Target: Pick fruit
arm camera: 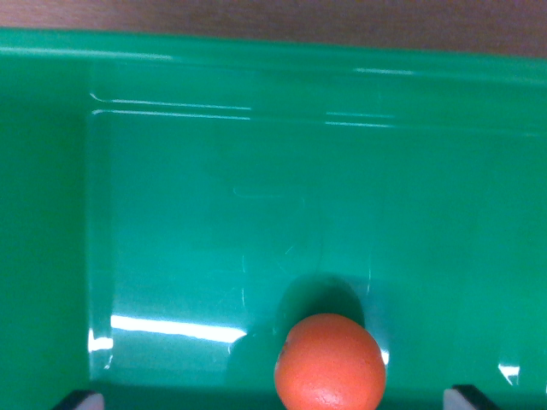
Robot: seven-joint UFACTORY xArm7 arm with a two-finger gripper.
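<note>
An orange fruit (pixel 330 362) shows at the bottom middle of the wrist view, inside a green plastic bin (pixel 256 188). It casts a dark shadow on the bin floor just beyond it. Whether it rests on the floor or hangs above it I cannot tell. My gripper (pixel 272 398) is open. Only its two fingertips show, one at the bottom left corner (pixel 79 399) and one at the bottom right (pixel 466 396). The fruit sits between them, nearer the right one, and touches neither.
The bin's far wall and rim (pixel 273 51) run across the top of the view, with a strip of brown wooden surface (pixel 342 17) behind. The bin's left wall (pixel 43 256) rises at the wrist view's left. Glare streaks lie on the shiny floor.
</note>
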